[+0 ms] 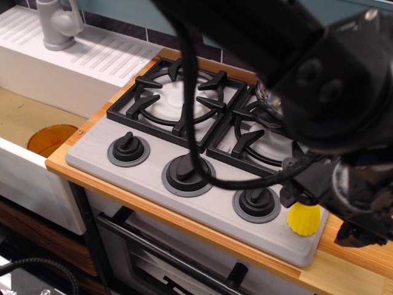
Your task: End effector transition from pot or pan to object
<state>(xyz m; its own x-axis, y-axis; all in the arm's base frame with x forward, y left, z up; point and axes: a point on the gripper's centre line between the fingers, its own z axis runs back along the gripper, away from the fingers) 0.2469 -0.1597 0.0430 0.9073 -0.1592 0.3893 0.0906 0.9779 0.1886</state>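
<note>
A: Single view, observation.image. The end effector (319, 200), bulky and black, fills the right half of the picture and sits low over the front right corner of the stove (92, 157).

B: Finger state?

A: Open. The fingertips show below the housing; a gap between them is visible, and no contact with anything can be confirmed.

B: Where is the yellow object (304, 218)?

A: On the grey stove panel at the front right corner, just right of the right knob (256, 201). Only its lower part shows. The upper part is hidden behind the gripper body, which is directly over it; touching or apart cannot be read.

B: The pot (265, 98)?

A: Mostly hidden. A sliver of shiny perforated metal shows at the back of the right burner grate (245, 138), behind the arm. Its handles are not readable.

B: Surroundings?

A: Left burner grate (175, 98) bare, white cap visible through it. Left knob (128, 147) and middle knob (187, 171) in a row along the front panel; the cable loops down across the left grate and passes over the middle knob. The wooden counter (362, 264) frames the stove. To the left, a white sink (37, 132) with an orange plate (50, 138) lying in the basin and a grey faucet (58, 21) on the ribbed drainboard behind it. An oven door handle (141, 243) is below the stove front.
</note>
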